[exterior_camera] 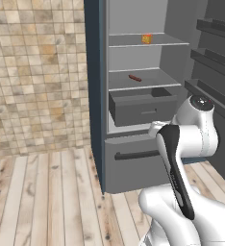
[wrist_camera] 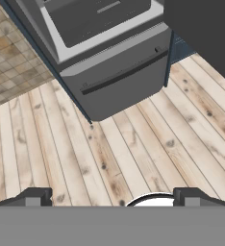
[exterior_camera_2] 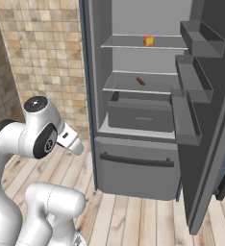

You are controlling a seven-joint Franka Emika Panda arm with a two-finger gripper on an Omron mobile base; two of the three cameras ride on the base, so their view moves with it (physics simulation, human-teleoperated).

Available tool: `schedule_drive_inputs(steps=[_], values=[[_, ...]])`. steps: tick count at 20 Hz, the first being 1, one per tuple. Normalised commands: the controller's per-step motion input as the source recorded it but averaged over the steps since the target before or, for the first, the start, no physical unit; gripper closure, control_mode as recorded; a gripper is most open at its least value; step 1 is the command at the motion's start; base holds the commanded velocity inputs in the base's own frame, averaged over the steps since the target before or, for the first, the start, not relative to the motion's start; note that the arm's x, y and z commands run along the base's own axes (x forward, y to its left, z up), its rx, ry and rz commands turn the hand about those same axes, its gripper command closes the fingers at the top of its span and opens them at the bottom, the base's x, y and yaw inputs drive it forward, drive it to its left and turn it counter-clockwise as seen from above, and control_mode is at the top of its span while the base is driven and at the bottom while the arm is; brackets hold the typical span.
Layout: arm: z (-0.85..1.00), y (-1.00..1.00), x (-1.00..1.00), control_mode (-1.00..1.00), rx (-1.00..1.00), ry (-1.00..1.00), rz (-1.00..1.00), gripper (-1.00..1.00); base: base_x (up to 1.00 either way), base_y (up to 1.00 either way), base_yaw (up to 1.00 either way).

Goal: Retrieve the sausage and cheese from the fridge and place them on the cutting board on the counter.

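Note:
The fridge (exterior_camera: 96,72) stands open ahead of me, its grey shelves bare except for two items. On the upper shelf sits the cheese (exterior_camera: 146,39) (exterior_camera_2: 148,41), a small yellow-orange wedge. One shelf lower lies the sausage (exterior_camera: 135,78) (exterior_camera_2: 141,80), thin and dark red-brown. My arm is folded low in front of the fridge. In the hand view my gripper (wrist_camera: 112,197) is open and holds nothing, aimed down at the floor before the fridge's lower drawer (wrist_camera: 119,81). The cutting board and the counter are out of view.
The fridge door (exterior_camera_2: 215,110) is swung open on the right, its bins (exterior_camera_2: 196,43) jutting inward. A grey drawer (exterior_camera: 143,108) under the shelves is pushed in. A tiled wall (exterior_camera: 37,72) is to the left, over a wooden plank floor (wrist_camera: 148,153).

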Motion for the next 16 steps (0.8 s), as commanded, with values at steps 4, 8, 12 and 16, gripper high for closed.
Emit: schedule_drive_inputs(steps=[4,8,12,16], values=[[0.00,0.00,0.00,1.00,0.00,0.00,0.00,-1.00,0.46,-0.11,0.00],[0.00,0.00,0.00,1.00,0.00,0.00,0.00,-1.00,0.49,-0.42,0.00],[0.00,0.00,0.00,1.00,0.00,0.00,0.00,-1.00,0.60,-0.48,0.00],[0.00,0.00,0.00,1.00,0.00,0.00,0.00,-1.00,0.65,-0.49,0.00]])
